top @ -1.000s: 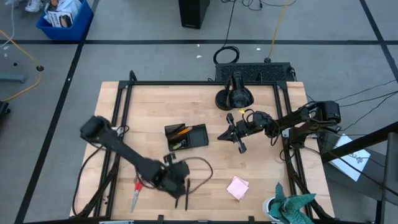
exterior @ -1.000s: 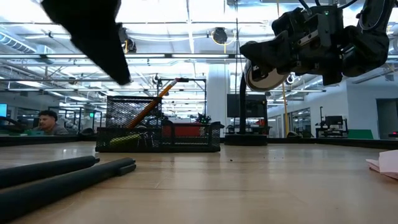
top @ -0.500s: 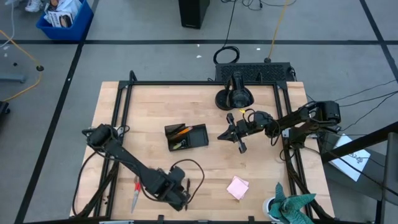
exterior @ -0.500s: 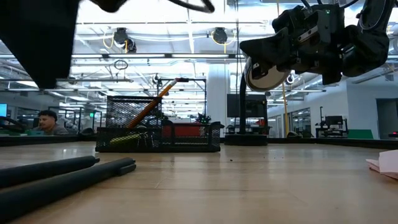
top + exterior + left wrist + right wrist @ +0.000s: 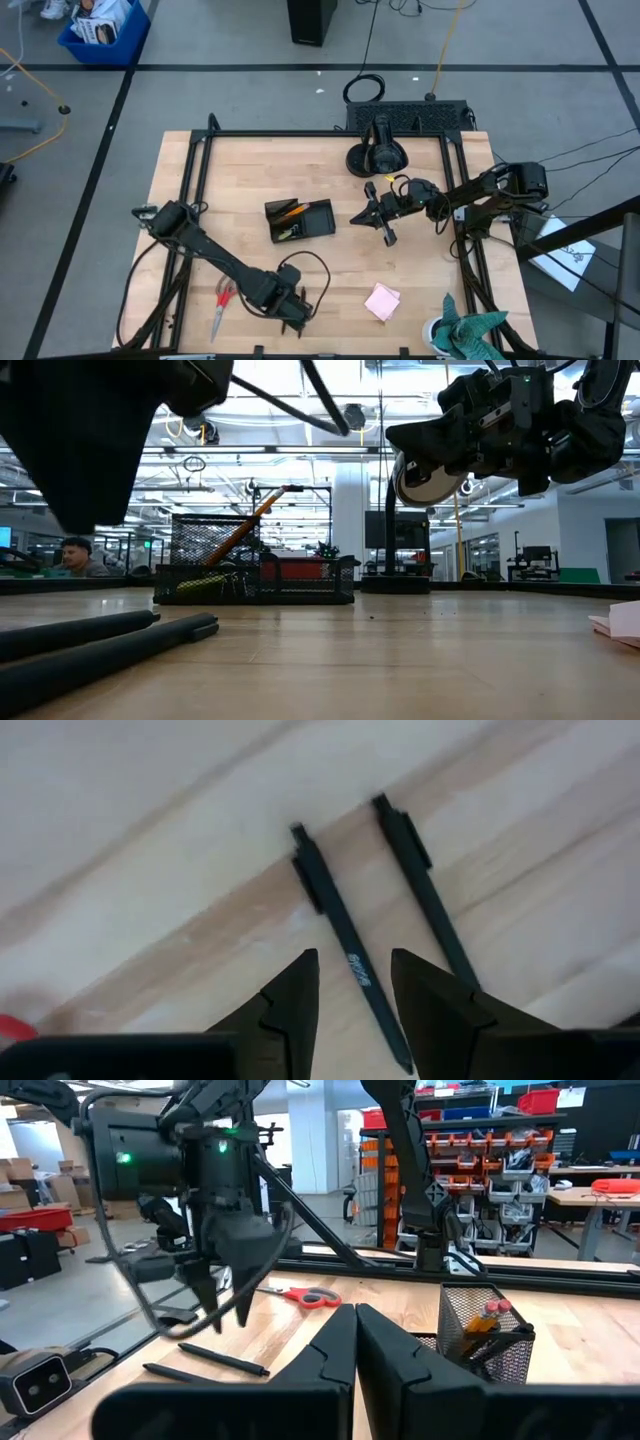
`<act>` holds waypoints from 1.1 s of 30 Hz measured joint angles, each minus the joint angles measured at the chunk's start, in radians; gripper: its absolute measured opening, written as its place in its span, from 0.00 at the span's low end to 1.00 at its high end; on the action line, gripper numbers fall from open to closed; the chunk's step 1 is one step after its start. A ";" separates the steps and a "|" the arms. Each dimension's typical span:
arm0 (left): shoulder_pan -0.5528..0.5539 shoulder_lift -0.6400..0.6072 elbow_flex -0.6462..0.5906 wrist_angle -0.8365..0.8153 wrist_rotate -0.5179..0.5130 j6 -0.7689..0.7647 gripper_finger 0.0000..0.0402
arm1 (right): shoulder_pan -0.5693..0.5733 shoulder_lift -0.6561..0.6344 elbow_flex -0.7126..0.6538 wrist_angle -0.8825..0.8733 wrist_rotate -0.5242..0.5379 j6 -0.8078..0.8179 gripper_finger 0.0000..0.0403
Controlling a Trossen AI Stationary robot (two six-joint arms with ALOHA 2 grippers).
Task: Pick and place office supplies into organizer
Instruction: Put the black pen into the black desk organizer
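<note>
Both arms are showing as matte black jointed links, each trailing a loose black cable loop. The left gripper [image 5: 352,988] is ending in two blunt, wedge-shaped black fingers [image 5: 288,995] (a green indicator light is glowing on its wrist housing).

I work in a robotics lab: tall metal shelving with red parts bins [image 5: 478,1158], ceiling strip lights [image 5: 300,450], taped grey floor [image 5: 250,100].

The pens [image 5: 345,945] were black on pale striped wood of the table [image 5: 240,170], the scissors [image 5: 220,305] red-handled, the sticky-note pad [image 5: 382,300] pink, and the mesh organizer [image 5: 300,220] black, holding orange pencils [image 5: 290,211].
</note>
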 joint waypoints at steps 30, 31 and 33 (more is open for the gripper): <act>-0.023 0.176 0.004 0.111 0.068 0.089 0.33 | 0.000 0.000 0.000 -0.007 0.002 0.000 0.01; -0.023 0.176 0.004 0.110 0.066 0.094 0.33 | 0.000 0.000 0.000 -0.007 0.002 0.000 0.01; -0.023 0.177 0.004 0.110 0.062 0.105 0.33 | 0.000 0.000 0.000 -0.006 0.002 0.000 0.01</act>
